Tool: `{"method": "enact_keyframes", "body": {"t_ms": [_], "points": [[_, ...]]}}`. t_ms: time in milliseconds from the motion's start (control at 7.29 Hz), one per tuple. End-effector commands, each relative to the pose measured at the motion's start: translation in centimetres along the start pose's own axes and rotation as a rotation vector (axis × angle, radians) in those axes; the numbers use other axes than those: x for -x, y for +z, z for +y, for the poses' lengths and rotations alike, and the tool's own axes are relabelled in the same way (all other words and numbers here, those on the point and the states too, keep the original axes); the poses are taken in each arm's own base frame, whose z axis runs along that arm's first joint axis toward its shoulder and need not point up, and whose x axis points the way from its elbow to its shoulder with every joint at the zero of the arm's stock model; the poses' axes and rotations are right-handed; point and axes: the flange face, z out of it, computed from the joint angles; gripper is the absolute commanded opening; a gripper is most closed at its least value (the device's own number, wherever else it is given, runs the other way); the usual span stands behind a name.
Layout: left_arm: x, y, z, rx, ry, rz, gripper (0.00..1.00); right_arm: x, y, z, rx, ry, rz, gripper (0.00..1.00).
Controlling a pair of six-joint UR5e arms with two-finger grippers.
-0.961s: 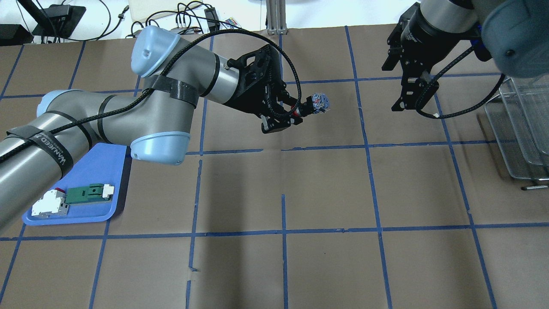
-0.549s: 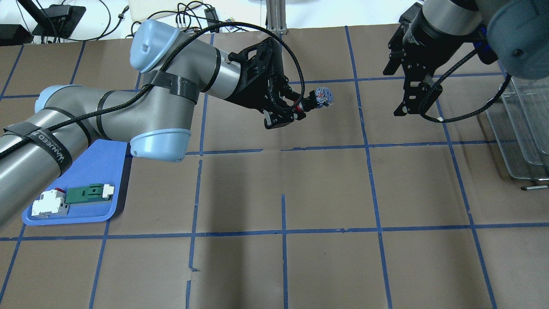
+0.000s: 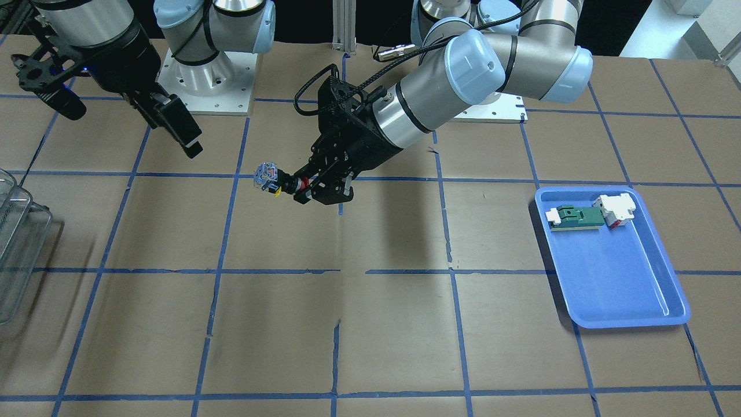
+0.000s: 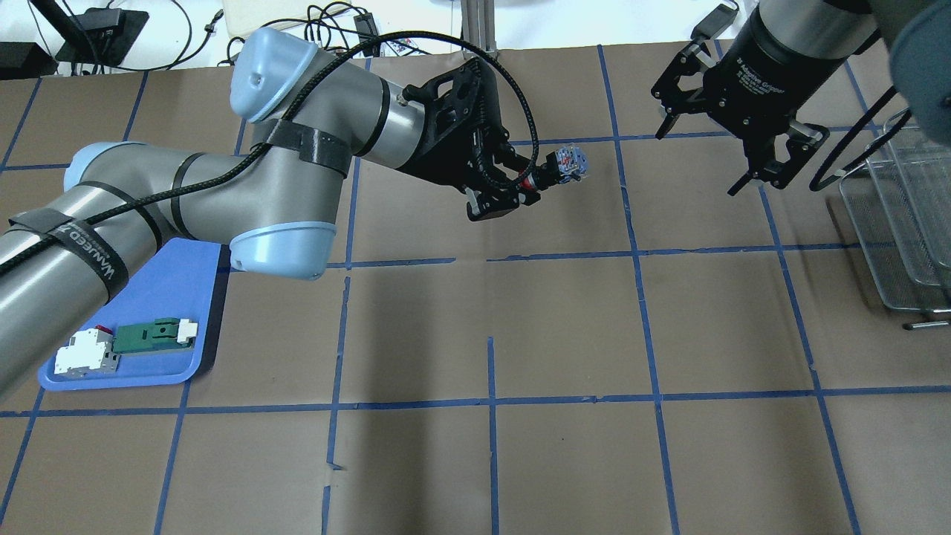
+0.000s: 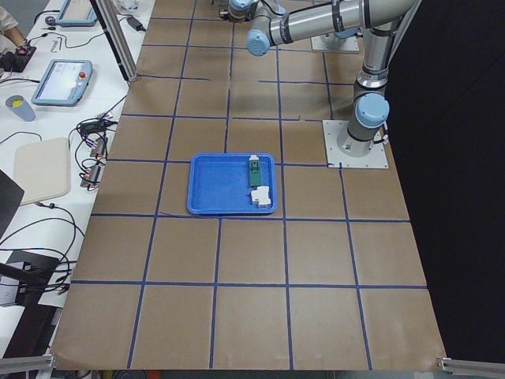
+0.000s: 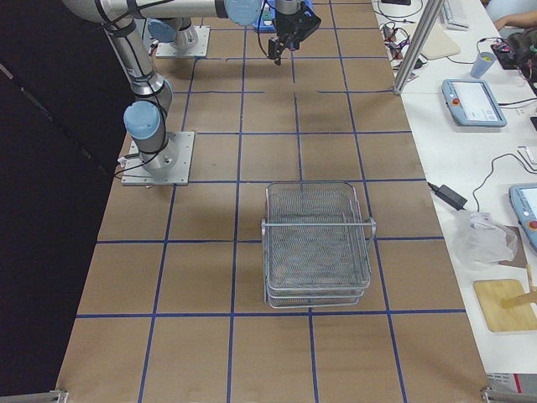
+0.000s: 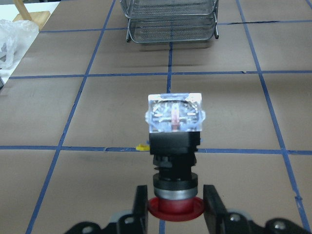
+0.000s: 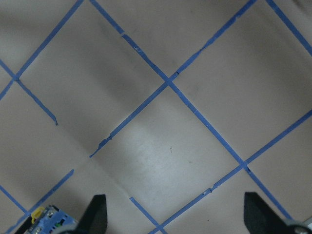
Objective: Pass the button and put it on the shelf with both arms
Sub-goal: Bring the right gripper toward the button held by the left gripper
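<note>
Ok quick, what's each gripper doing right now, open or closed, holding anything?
Left gripper: shut on the button, clamping its red head.
Right gripper: open, holding nothing.

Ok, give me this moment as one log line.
stage: before pass | left jaws: shut on button, aloft | right jaws: open, apart from button | shelf: no button
</note>
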Motion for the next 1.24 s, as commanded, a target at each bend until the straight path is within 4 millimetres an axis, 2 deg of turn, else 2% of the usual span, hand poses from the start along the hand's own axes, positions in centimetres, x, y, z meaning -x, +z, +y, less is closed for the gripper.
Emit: {"method": "enact_keyframes", "body": {"t_ms": [0, 275, 686, 824, 1098], "points": [[0.0, -0.1, -0.1, -0.002, 0.002, -0.002, 0.00, 0.4, -0.3, -0.2, -0.053, -0.332, -0.012, 1.00], [0.1, -0.5, -0.5, -0.005, -0.003, -0.009, 0.00, 0.2, 1.6, -0.1, -0.041, -0.576, -0.019, 1.00], [0.5, -0.8, -1.0, -0.007, -0.019, -0.018, 0.00, 1.0, 1.4, 0.0, -0.106, -0.996, -0.070, 1.00], [0.6, -0.9, -1.1, -0.008, -0.023, -0.020, 0.00, 0.8, 0.6, 0.4, -0.134, -1.137, -0.066, 1.00], [0.5, -1.0, -1.4, -0.011, -0.044, -0.021, 0.00, 1.3, -0.1, 1.0, -0.183, -1.540, -0.156, 1.00]]}}
